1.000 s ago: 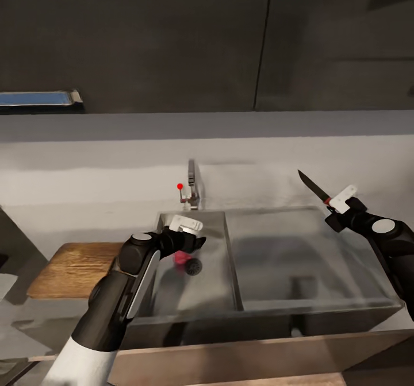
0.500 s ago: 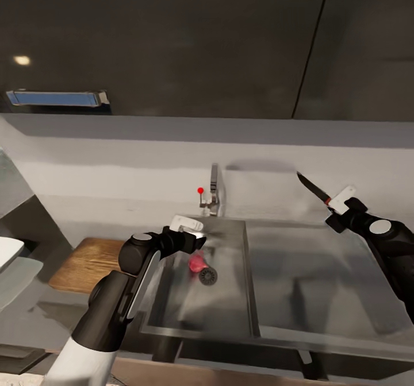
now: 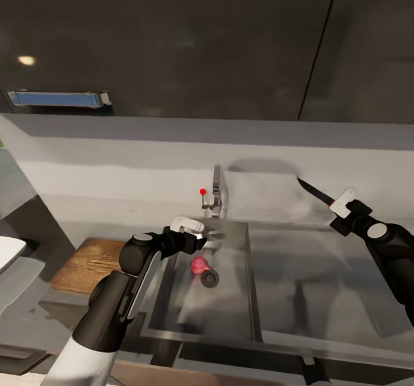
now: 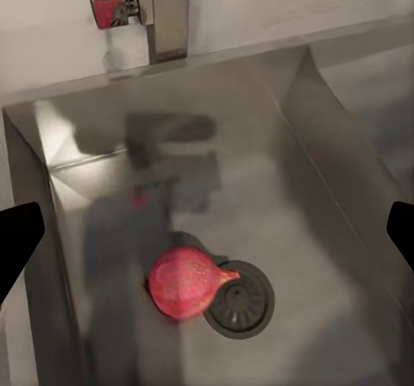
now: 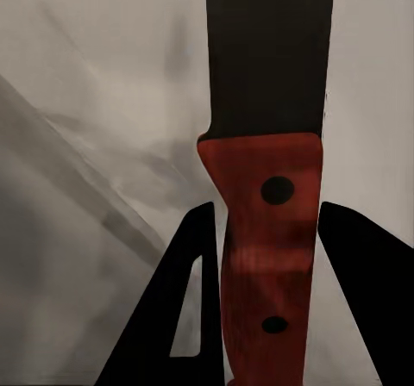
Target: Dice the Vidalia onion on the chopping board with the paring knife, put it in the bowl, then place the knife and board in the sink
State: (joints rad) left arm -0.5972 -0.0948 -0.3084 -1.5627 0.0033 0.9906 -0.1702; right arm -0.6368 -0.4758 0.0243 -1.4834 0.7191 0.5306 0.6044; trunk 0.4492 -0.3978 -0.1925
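Fingers of the left gripper (image 3: 196, 238) are wide apart above the onion (image 4: 185, 283), which might roll toward the drain (image 4: 240, 299) at 4 o'clock, while the right gripper (image 3: 339, 207) clamps the paring knife (image 5: 269, 196).

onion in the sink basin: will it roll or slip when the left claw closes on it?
Probably rolls: the onion is round and lies loose on the smooth steel sink floor, touching the drain. Its glossy skin looks slippery, so a pinch off centre may squirt it out. It looks firm. The left claw hangs open above it.

No readable text, label, brand, number or sign appears on anything in view.
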